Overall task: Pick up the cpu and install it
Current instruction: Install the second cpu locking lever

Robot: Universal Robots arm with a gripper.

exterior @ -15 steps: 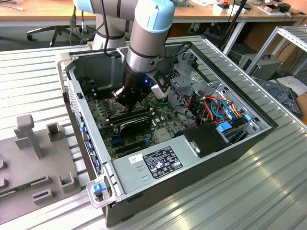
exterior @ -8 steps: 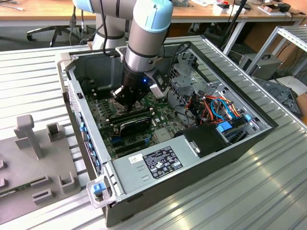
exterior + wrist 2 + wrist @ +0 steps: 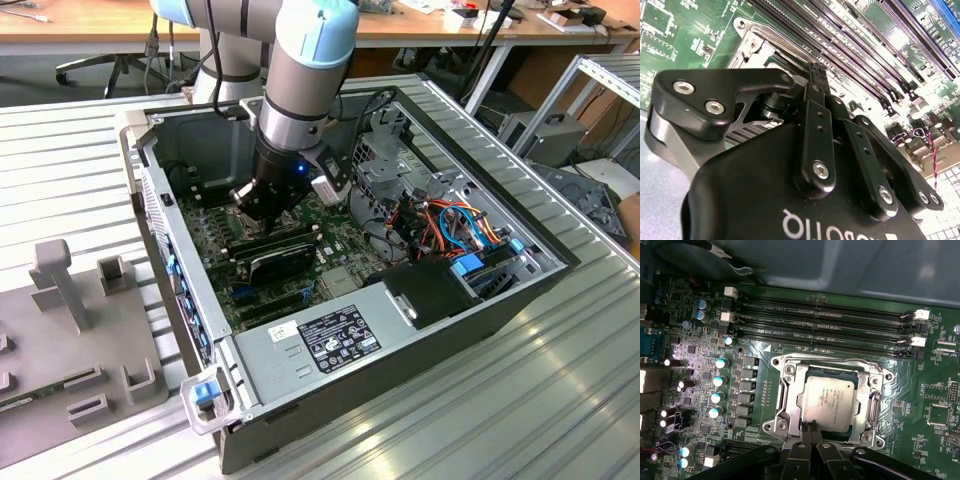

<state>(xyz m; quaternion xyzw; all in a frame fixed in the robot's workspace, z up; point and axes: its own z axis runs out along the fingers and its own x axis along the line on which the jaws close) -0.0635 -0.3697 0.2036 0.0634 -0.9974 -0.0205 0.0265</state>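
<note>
Silver-grey, the cpu (image 3: pixel 829 402) lies in its socket frame (image 3: pixel 825 402) at lower centre of the first wrist view, the gripper (image 3: pixel 811 429) narrowed at its near edge, so seating appears underway; next needs gentle, square handling.

The arm (image 3: pixel 300 70) plunges steeply downward, wrist low; the gripper (image 3: pixel 810 432) points straight down, its two black fingertips (image 3: pixel 814 429) pressed together with no gap between them; linkage bars (image 3: pixel 816 145) fold in tight behind the closed tips.
</note>
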